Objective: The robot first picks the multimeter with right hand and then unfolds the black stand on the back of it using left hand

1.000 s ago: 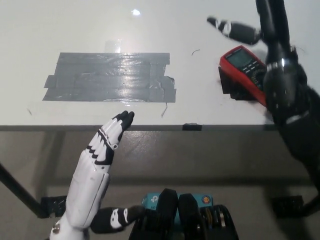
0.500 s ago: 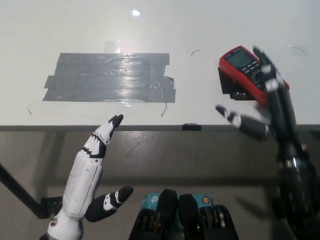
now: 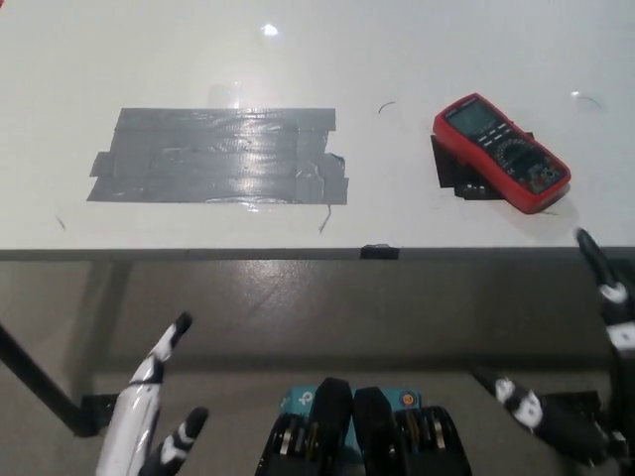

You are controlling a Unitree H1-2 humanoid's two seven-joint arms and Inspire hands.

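The red multimeter (image 3: 501,153) lies face up on the white table (image 3: 397,59) at the right, tilted, with its black stand (image 3: 458,177) showing under its left side. My black right hand (image 3: 585,377) hangs open in front of the table's front edge at the lower right, well away from the multimeter. At the lower left, also in front of the table edge, my white left hand (image 3: 149,412) rests open. Neither hand touches anything.
A patch of grey tape strips (image 3: 220,156) covers the table's left middle. The table's front edge (image 3: 298,254) runs across the picture, with floor beneath it. A small black tab (image 3: 379,252) sits on that edge.
My right hand has drawn back from the multimeter and come down in front of the table edge. The left hand has also sunk lower toward the bottom left. The multimeter stays in its place.
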